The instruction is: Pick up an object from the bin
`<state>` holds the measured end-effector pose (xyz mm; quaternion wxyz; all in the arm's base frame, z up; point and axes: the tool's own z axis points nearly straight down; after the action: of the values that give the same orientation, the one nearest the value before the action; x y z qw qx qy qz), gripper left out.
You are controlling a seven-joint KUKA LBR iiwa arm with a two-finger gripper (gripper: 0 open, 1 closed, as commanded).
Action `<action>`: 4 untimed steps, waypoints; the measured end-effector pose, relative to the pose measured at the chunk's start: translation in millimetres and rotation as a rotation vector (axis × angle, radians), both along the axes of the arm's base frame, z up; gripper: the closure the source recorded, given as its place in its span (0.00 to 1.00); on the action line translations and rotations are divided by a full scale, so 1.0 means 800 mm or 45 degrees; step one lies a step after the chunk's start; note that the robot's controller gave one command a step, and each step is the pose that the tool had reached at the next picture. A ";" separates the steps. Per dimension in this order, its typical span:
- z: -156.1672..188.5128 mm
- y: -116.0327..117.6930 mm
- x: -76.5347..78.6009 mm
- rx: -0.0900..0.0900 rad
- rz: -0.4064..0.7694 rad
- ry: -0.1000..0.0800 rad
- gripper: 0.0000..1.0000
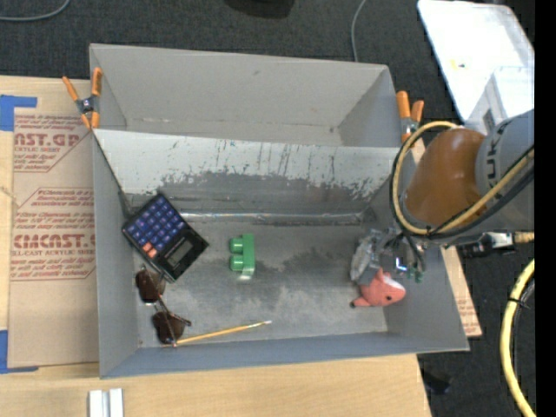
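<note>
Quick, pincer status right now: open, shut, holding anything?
Pincer: cannot be told; it sits just above the pink toy at the right end of the bin.

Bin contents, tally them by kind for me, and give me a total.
Calculator: 1
Green block: 1
Sunglasses: 1
Pencil: 1
Pink toy: 1
Total: 5

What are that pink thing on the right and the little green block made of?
The pink toy looks like soft rubber or plastic: rounded, smooth and matt. I cannot tell which of the two. The green block looks like hard moulded plastic: even colour, straight edges, a slight sheen.
</note>
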<state>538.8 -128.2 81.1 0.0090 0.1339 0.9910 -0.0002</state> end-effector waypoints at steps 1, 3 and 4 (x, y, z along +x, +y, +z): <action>-0.001 -0.031 0.007 0.002 -0.048 -0.003 0.00; -0.001 -0.027 0.007 0.008 -0.045 -0.002 1.00; 0.003 -0.029 0.006 -0.011 0.810 -0.004 0.00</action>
<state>543.6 -151.4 83.2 0.0107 -0.1829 0.9831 -0.0012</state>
